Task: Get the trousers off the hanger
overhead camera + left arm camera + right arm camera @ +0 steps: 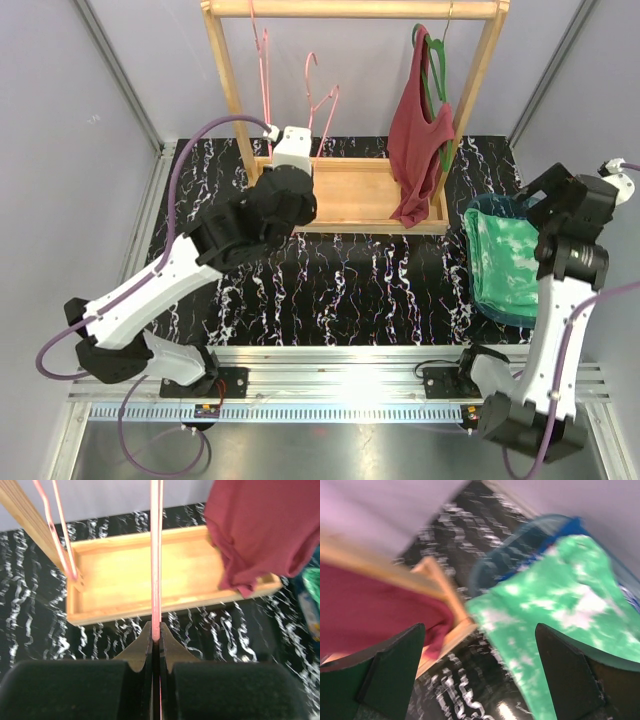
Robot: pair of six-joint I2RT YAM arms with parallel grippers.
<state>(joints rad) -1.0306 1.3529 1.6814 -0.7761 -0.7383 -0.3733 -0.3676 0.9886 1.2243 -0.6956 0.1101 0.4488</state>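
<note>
My left gripper [156, 636] is clamped on a bare pink hanger [156, 570] above the rack's wooden tray [125, 580], bare table [330, 290] follows, and my right gripper [480, 655] gapes empty beside green trousers [555, 605] lying on blue trousers [570, 530] at the table's right edge.

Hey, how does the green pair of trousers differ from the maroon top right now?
The green trousers lie flat in a blue tub at the right; the maroon top hangs from a green hanger on the wooden rack. The trousers are blotched pale; the top is plain. Both are fabric garments.
</note>
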